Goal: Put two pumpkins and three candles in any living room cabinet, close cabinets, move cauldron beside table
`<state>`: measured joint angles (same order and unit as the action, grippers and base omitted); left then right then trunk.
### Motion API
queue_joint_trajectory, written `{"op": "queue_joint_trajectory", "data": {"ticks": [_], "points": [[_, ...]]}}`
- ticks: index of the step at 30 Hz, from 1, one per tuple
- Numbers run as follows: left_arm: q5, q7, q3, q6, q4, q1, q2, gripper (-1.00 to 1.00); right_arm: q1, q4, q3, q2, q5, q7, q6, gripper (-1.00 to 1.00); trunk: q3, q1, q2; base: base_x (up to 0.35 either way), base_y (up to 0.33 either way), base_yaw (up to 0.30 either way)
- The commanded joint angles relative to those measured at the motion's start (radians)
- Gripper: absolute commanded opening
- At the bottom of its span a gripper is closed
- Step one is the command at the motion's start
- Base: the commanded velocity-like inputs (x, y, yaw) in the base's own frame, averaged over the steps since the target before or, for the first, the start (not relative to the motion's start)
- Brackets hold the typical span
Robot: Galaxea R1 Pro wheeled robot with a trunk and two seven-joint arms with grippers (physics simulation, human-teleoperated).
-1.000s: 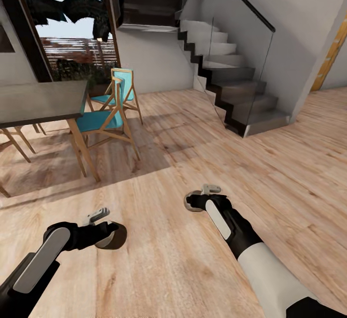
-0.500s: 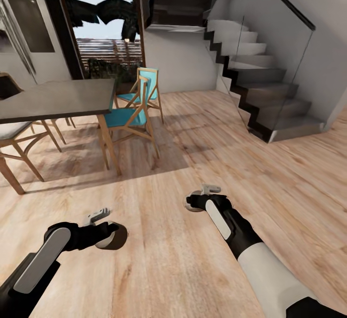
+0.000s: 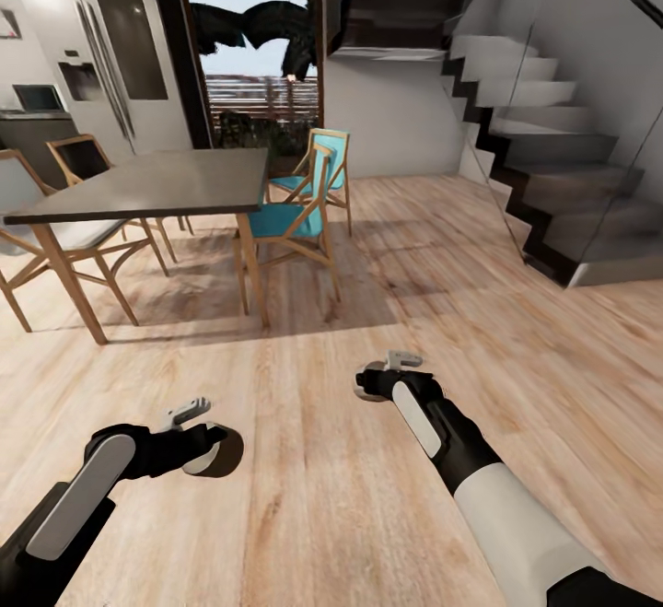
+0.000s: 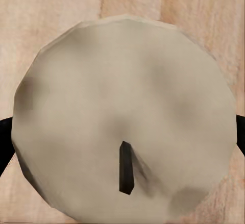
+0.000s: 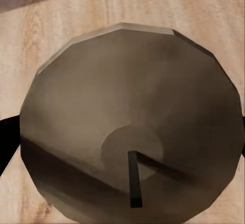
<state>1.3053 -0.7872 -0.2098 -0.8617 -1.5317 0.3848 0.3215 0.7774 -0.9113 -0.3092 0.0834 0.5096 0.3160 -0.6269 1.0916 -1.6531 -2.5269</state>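
Two candles ride with me: my left gripper (image 3: 204, 449) pinches one candle (image 4: 125, 117). My right gripper (image 3: 376, 384) pinches the other candle (image 5: 130, 119), both over the wooden floor (image 3: 350, 487)

One dining table (image 3: 157, 185); four chairs (image 3: 293, 220); one staircase (image 3: 552, 165); two candles (image 4: 122, 122).

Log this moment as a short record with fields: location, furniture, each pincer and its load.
location: wood floor in an open dining area
furniture: dark dining table, teal chairs beside it, staircase at right
left pincer: shut on a candle, pale round top with a dark wick
right pincer: shut on a second candle, in shadow
cabinet, pumpkins, cauldron: none seen here
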Motion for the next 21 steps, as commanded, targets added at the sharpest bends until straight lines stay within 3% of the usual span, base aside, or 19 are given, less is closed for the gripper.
{"op": "queue_joint_trajectory", "data": {"ticks": [1, 21], "points": [[0.009, -0.010, -0.002, 0.001, -0.001, 0.001, 0.001, -1.00, 0.001, -0.002, -0.002, -0.001, 0.010, 0.009, -0.001, -1.00, 0.001, 0.000, 0.000, 0.000, 0.000, 0.292], [0.008, -0.012, -0.008, 0.001, 0.006, 0.001, 0.001, -1.00, 0.001, -0.001, -0.002, -0.002, 0.012, 0.009, 0.001, -1.00, 0.001, 0.000, 0.000, 0.000, 0.000, 0.292]]}}
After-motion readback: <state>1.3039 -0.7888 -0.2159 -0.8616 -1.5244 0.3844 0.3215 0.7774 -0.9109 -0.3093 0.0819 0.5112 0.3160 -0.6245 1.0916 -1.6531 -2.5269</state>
